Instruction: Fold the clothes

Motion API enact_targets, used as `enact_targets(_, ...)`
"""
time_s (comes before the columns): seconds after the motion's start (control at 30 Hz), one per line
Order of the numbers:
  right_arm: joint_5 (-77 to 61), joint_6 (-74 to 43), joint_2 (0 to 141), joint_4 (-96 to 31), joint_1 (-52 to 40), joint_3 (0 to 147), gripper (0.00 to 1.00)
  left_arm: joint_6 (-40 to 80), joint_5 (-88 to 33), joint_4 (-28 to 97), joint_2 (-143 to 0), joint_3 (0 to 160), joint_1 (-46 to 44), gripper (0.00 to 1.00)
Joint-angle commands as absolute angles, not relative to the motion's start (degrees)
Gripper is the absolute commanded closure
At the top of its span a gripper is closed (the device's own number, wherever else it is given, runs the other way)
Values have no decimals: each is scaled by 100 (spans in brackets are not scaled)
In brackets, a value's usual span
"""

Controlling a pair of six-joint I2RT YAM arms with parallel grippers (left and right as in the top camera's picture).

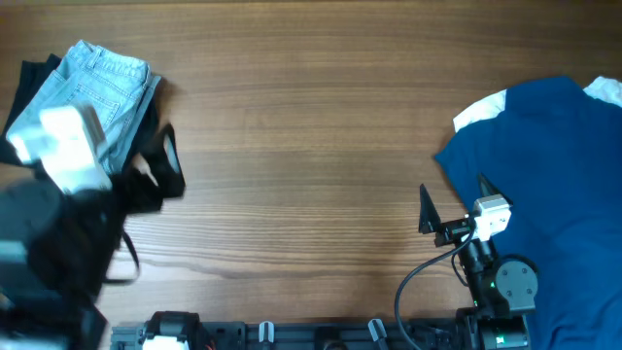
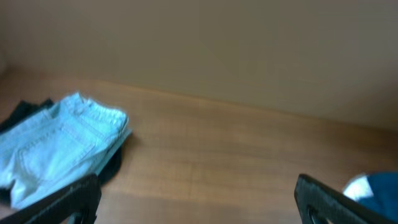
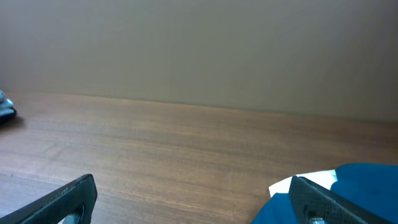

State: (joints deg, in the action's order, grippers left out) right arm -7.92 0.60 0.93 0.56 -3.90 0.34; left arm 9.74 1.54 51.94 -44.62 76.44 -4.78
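The pale-blue denim shorts (image 1: 105, 86) lie folded at the far left of the table, on top of a black garment (image 1: 27, 80). They also show in the left wrist view (image 2: 56, 146), with the black garment (image 2: 22, 109) behind them. My left gripper (image 1: 160, 170) is open and empty high above the table near the shorts. The navy garment (image 1: 554, 175) lies spread at the right edge. My right gripper (image 1: 455, 206) is open and empty at its left border, over wood (image 3: 193, 202), its right finger above the navy cloth (image 3: 367, 186).
A white piece of cloth (image 1: 481, 109) sticks out from under the navy garment's far left corner, and also shows in the right wrist view (image 3: 305, 180). Another white bit (image 1: 607, 89) shows at the far right. Bare wooden table (image 1: 301, 146) lies between the two piles.
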Motion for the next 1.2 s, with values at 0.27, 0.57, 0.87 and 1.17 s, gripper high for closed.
enact_targets(0.27,-858,141,27,78,-351,30,0,1094,202,2314,-602,2392,-497,0)
enact_targets(0.57,-858,143,27,78,-351,30,0,1094,47,106,-16,30,-499,0)
enact_targets(0.87,-858,141,27,78,-351,30,0,1092,8,412,-32,32,-499,0)
enact_targets(1.17,-858,141,27,78,-351,30,0,1092,8,412,-34,32,-499,0)
